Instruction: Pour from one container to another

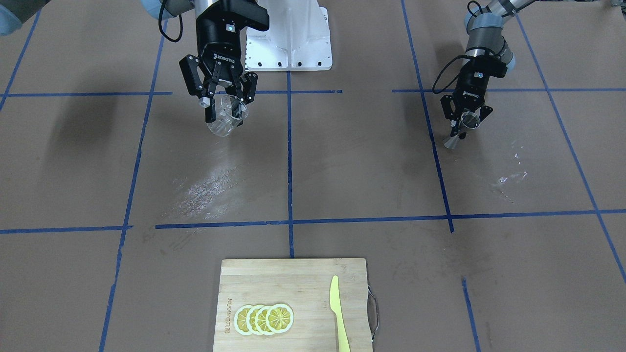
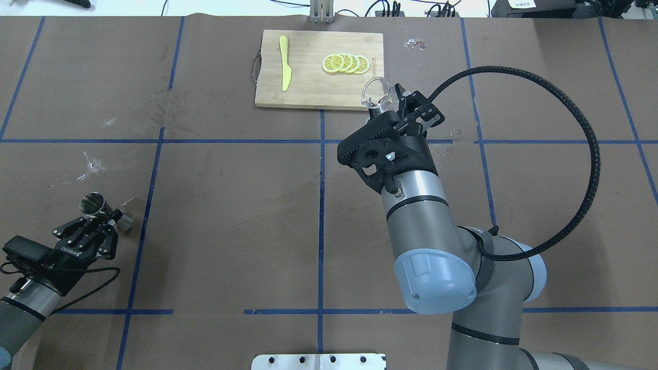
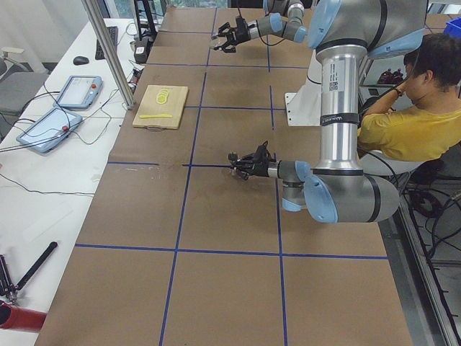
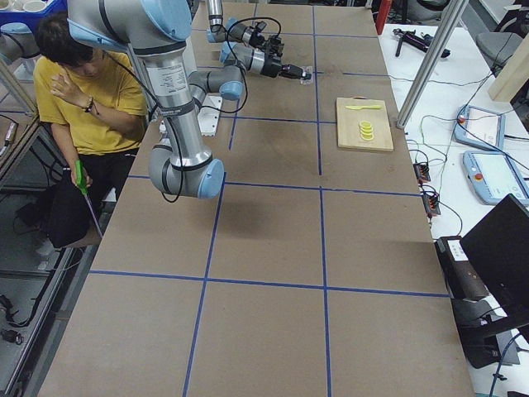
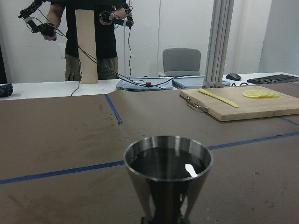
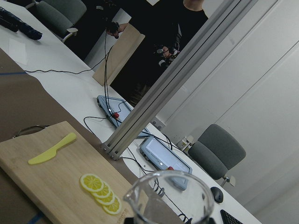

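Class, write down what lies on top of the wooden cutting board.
On the cutting board lie a yellow knife and four overlapping lemon slices. Each slice partly covers the next, so only one shows whole; the board's underside is hidden.

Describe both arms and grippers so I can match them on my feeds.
The right arm and left arm are silver-grey tubes with pale blue joint caps. The right gripper and left gripper are black, two-fingered, lettered ROBOTIQ in white. A black braided cable loops off the right arm.
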Controlling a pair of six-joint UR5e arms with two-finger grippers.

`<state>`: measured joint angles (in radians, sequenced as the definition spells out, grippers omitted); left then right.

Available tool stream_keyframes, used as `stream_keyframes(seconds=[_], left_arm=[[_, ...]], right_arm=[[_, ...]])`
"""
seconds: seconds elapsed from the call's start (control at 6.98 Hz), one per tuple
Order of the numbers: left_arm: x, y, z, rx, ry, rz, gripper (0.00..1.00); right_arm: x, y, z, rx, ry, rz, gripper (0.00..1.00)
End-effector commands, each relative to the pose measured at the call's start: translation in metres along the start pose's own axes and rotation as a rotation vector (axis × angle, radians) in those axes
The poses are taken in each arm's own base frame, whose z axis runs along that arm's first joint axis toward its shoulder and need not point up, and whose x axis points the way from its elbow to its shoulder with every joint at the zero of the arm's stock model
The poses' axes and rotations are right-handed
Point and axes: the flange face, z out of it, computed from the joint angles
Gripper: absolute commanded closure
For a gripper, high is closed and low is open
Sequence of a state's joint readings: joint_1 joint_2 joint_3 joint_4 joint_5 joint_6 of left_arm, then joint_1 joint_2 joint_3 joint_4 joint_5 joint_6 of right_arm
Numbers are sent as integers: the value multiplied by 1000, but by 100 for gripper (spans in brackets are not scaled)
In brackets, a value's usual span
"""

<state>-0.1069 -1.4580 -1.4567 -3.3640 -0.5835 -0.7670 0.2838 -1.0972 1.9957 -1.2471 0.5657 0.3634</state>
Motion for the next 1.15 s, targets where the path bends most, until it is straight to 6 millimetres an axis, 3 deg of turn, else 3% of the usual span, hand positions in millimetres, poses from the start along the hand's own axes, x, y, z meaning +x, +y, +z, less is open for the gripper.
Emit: stream_keyframes(seconds=[0.0, 1.0], left_arm=[[8, 4, -1, -6, 11, 1, 100], [15, 9, 3, -7, 15, -1, 99]], right_arm=[[0, 1, 0, 0, 3, -2, 100], [-1, 2, 0, -1, 2, -4, 100]])
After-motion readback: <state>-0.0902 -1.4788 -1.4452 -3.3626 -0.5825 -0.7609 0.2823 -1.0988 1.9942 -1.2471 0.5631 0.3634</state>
